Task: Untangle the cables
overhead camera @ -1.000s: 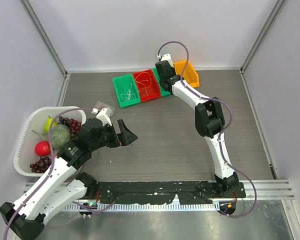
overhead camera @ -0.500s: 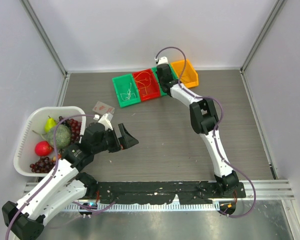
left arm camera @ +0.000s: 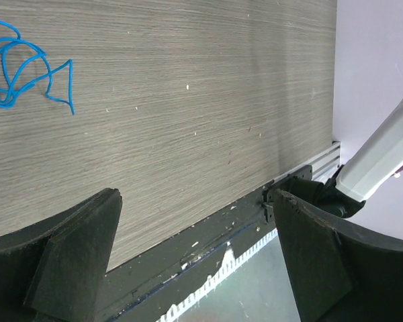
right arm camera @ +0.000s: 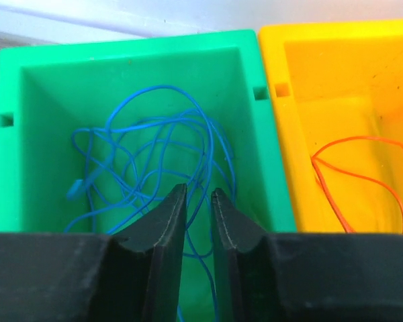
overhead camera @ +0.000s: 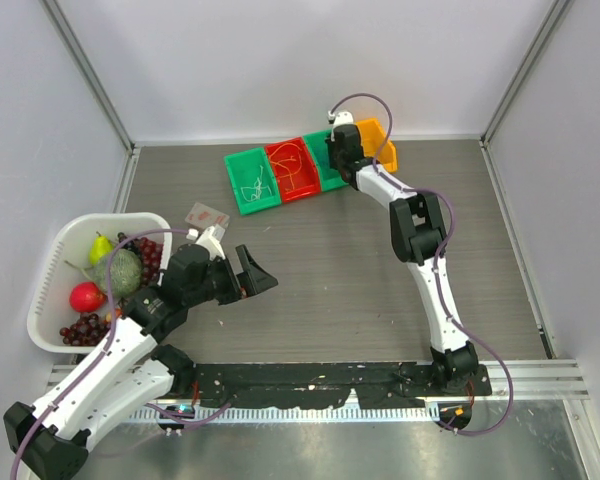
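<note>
In the right wrist view a tangle of thin blue cable (right arm camera: 154,147) lies in a green bin (right arm camera: 27,87). Beside it on the right an orange cable (right arm camera: 356,171) lies in a yellow bin (right arm camera: 336,74). My right gripper (right arm camera: 199,191) hangs over the green bin with its jaws a narrow gap apart; a blue strand shows through the gap, not pinched. From above, the right gripper (overhead camera: 338,152) sits at the bins. A whitish cable (overhead camera: 253,184) and an orange-yellow cable (overhead camera: 294,170) lie in two more bins. My left gripper (overhead camera: 250,275) is open and empty; its wrist view shows another blue cable (left arm camera: 17,67) on the table.
A white basket (overhead camera: 52,262) of fruit stands at the left. A small card (overhead camera: 207,214) lies on the table near it. The black rail (overhead camera: 330,378) runs along the near edge. The bins stand in a row by the back wall.
My right gripper has lowered over the green bin. My left arm drew back slightly toward the near edge, then held still.
</note>
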Robot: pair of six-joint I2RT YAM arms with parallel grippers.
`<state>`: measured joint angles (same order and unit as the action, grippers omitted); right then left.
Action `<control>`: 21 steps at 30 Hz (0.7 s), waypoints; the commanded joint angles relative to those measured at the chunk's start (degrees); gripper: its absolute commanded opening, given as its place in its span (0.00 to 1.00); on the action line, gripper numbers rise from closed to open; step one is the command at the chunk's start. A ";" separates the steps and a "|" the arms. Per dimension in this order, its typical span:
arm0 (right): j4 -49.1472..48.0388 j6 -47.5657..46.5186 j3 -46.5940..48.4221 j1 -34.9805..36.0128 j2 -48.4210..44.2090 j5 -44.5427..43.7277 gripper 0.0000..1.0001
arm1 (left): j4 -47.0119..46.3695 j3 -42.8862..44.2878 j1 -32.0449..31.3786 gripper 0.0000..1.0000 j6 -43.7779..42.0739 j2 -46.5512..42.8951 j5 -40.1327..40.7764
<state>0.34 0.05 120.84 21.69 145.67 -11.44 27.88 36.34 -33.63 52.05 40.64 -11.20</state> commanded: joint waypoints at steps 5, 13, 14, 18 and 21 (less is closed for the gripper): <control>15.81 0.21 9.84 0.63 -6.89 -0.06 0.43 | 0.33 3.39 0.14 1.00 0.51 -0.04 0.65; 24.44 5.03 0.56 1.16 -22.07 -4.20 0.47 | 10.16 8.31 0.23 1.00 -1.51 1.90 9.96; 24.88 7.65 -3.46 1.77 -25.22 -4.29 0.47 | 11.40 8.75 0.14 1.00 -1.86 1.46 10.67; 19.63 14.34 -23.76 6.41 -35.76 4.12 0.47 | 13.78 8.49 0.23 1.00 -1.95 -2.31 16.38; 6.84 22.16 -42.71 11.07 -44.30 13.52 0.47 | 14.48 7.79 0.14 1.00 -1.87 -5.04 17.44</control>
<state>17.87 11.14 96.03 26.09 108.36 -10.37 39.79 42.96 -33.63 51.27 38.94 1.32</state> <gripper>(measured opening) 0.465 0.994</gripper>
